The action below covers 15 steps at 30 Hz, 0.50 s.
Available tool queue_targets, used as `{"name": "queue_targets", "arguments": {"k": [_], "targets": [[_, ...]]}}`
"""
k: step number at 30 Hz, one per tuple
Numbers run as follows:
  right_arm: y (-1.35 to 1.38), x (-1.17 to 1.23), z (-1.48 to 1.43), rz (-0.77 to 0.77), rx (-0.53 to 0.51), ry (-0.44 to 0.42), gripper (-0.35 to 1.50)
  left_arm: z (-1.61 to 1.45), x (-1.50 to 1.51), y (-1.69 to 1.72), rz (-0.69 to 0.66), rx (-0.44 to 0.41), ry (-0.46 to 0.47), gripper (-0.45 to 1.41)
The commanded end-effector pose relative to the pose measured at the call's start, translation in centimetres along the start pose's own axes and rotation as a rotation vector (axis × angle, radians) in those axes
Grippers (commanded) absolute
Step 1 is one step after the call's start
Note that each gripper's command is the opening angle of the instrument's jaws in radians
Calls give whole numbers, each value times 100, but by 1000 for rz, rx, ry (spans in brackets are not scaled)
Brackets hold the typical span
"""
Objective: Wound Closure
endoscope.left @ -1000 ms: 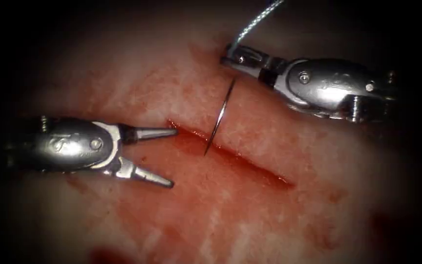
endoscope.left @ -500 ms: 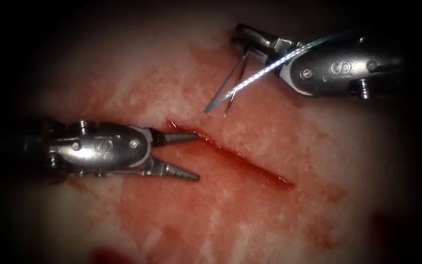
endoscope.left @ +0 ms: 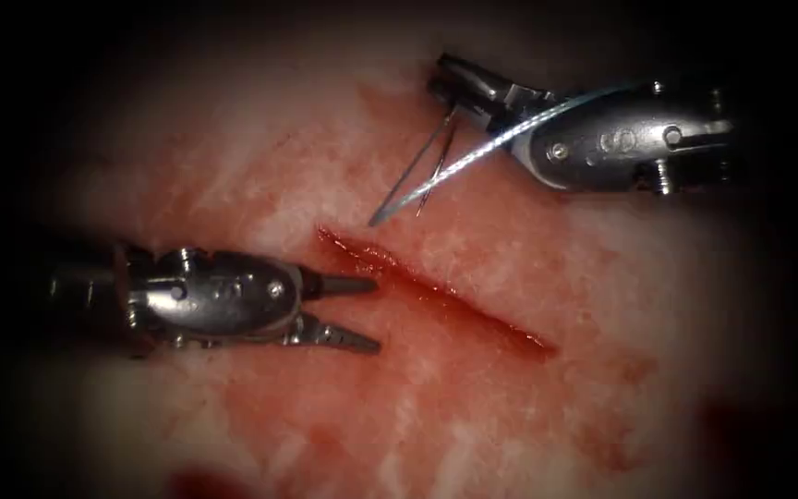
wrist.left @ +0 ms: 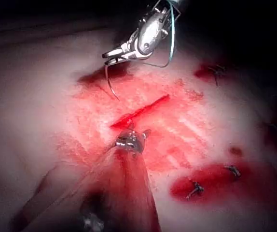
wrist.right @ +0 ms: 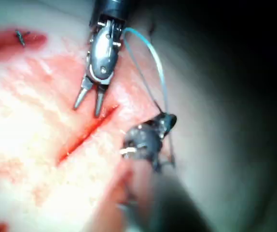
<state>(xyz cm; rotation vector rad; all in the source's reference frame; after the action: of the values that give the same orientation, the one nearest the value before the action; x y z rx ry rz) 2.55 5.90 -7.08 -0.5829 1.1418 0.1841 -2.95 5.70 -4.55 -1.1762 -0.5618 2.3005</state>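
Tissue (endoscope.left: 399, 397): a broad pale slab, stained with red fluid (endoscope.left: 325, 434), was seen laid flat beneath both tools so that the cut faced the endoscope. Cut (endoscope.left: 436, 291): an open slit was recorded running obliquely from upper left to lower right, its edges unjoined and no thread crossing it. Right tool (endoscope.left: 459, 88): it was brought in from the right and held above the cut's upper end, on the cut's right side, its wrist angled leftward; its fingers were closed on the needle, gripped near the thread end of the curve, a hold judged to leave the pointed portion free for presentation to the tissue. Left tool (endoscope.left: 357, 314): it was held low on the cut's left side, lying nearly level and pointing right, just beside the cut's upper end; its fingers (endoscope.left: 348, 340) were parted narrowly and held nothing, a stance judged ready to receive or steady. Needle (endoscope.left: 431, 171): it was hung downward from the right tool, clear of the tissue, its tip short of the cut. Thread (endoscope.left: 473, 157): a pale strand was trailed from the needle's rear across the right tool's body, one length slanting down-left beside the needle. Old stitch remnants (wrist.left: 194, 187) were noted elsewhere on the tissue in the left wrist view.
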Motion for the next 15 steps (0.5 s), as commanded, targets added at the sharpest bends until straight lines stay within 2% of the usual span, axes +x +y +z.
{"name": "queue_targets", "arguments": {"k": [1,5,9,15], "targets": [[-8,0,9,-20,-6,12,-35,8,-5,4,-5,-6,-1,18],[-13,6,10,-123,-19,47,-35,8,-8,4,-8,-13,-1,18],[-20,21,9,-277,-42,111,-35,14,-17,3,-21,-25,-14,17],[-27,33,9,-342,-45,138,-35,12,-22,1,-32,-31,-17,16]]}}
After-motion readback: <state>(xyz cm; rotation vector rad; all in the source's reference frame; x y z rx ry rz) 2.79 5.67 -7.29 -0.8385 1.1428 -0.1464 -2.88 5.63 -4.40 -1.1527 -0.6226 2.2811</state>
